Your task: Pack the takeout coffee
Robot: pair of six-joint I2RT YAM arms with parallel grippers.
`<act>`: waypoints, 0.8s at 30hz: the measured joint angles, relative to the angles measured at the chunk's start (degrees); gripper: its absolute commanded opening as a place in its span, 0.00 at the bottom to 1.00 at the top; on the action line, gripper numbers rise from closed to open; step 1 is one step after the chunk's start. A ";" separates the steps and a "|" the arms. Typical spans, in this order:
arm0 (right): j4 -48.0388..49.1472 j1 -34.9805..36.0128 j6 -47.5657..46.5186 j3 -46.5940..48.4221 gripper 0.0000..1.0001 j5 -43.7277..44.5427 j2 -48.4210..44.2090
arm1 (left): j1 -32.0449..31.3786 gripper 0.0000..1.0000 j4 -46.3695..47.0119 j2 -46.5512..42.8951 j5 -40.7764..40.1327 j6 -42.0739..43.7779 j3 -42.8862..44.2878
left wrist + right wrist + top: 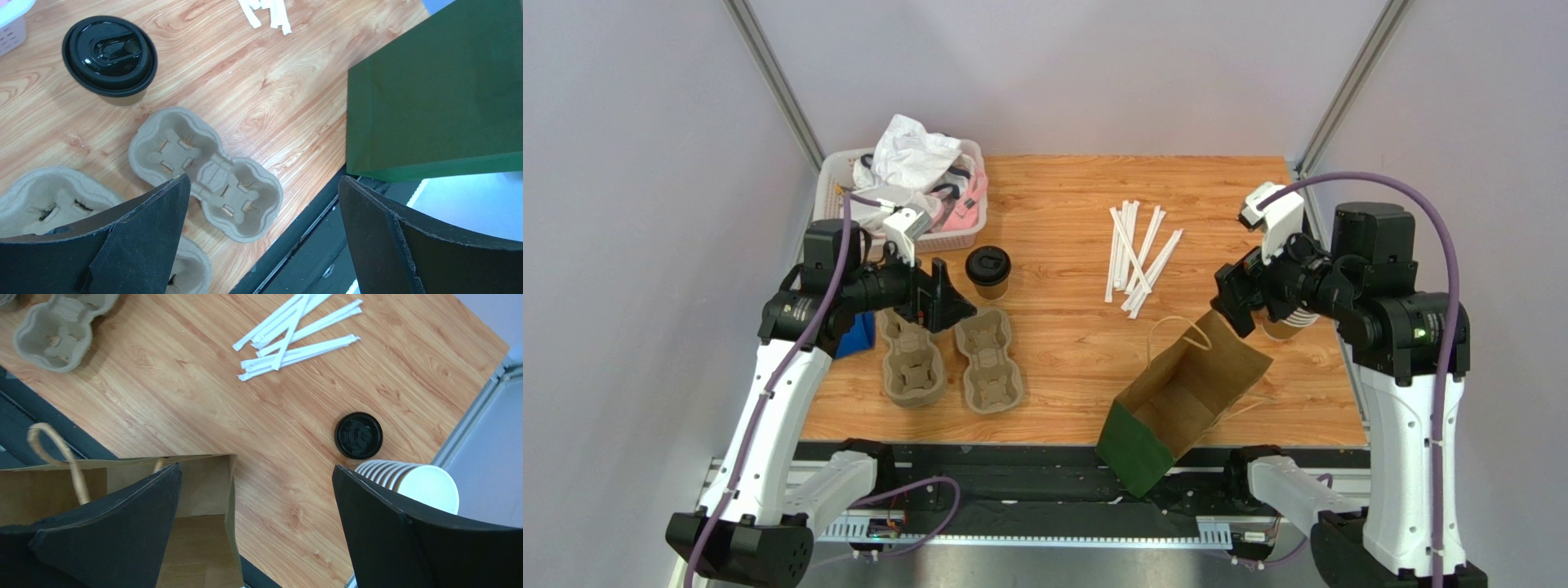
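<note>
The takeout coffee (988,272), a small brown cup with a black lid, stands on the wooden table left of centre. It also shows at the upper left of the left wrist view (109,56). My left gripper (946,300) is open and empty, hovering just left of the cup and above the pulp carriers (261,233). A brown paper bag with a green side stands upright at the front, its mouth facing up. My right gripper (1238,301) is open and empty above the bag's mouth (258,527). The bag's inside (190,539) looks empty.
Two pulp carriers (912,361) (989,359) lie side by side near the front left. Wrapped straws (1140,251) are scattered mid-table. A white basket of clutter (903,184) sits at the back left. A stack of paper cups (423,484) and a loose black lid (358,435) sit at the right edge.
</note>
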 measured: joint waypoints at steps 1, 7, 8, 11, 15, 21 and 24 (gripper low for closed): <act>0.02 -1.53 -0.52 -0.20 1.00 -0.66 0.13 | 0.00 0.99 0.13 -0.07 -0.42 0.04 -0.28; 0.09 -5.77 -3.78 -3.91 0.98 -3.39 0.09 | 0.00 0.99 0.83 0.11 -1.20 0.33 -1.25; 0.04 -5.79 -4.35 -5.16 0.97 -3.76 -0.11 | 0.00 0.99 1.11 0.15 -0.92 0.39 -1.25; -0.26 -5.79 -5.57 -8.28 0.93 -4.17 -0.35 | -0.02 0.99 2.29 0.57 1.42 0.31 -1.07; -0.33 -5.81 -6.16 -10.43 0.87 -4.35 -0.76 | -2.45 0.91 4.00 2.49 3.82 -0.11 1.86; -0.39 -5.81 -6.38 -13.00 0.62 -4.83 -2.64 | -15.43 0.63 9.77 8.39 7.41 -2.75 13.05; -0.50 -6.16 -6.25 -14.16 0.53 -5.11 -2.40 | -20.55 0.66 12.76 13.90 8.63 -3.67 20.61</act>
